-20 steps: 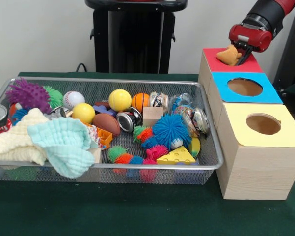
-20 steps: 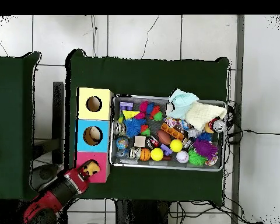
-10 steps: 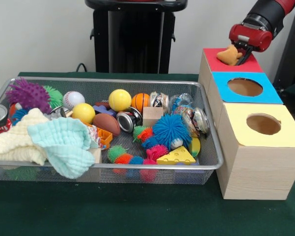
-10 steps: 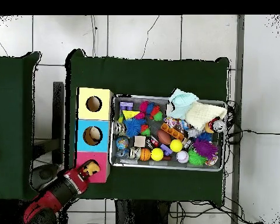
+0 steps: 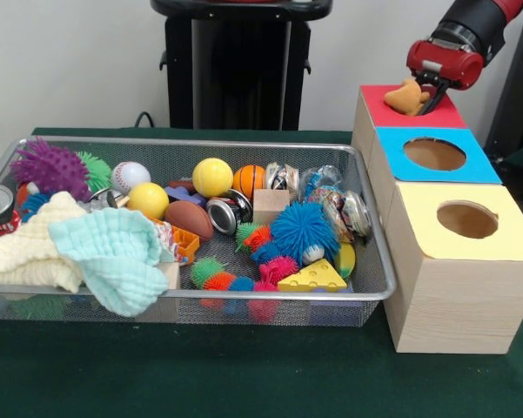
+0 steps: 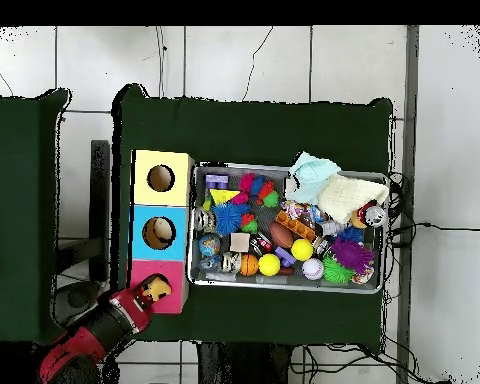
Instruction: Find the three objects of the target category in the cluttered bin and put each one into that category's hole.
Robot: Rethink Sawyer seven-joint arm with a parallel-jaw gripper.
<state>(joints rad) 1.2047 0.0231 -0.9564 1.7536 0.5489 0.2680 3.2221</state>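
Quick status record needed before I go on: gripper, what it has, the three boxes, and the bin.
gripper: over the red-topped box, at the far end of the row
held item: small orange-tan object, at the gripper's tip above the red top; whether it is clamped cannot be told
red hole: hidden by the gripper and object
blue-topped box: middle, hole open
yellow-topped box: nearest the camera, hole open
wire bin: crowded with balls, spiky toys, cloths, cans

Red n blk arm (image 5: pixel 459 39), glossy shell
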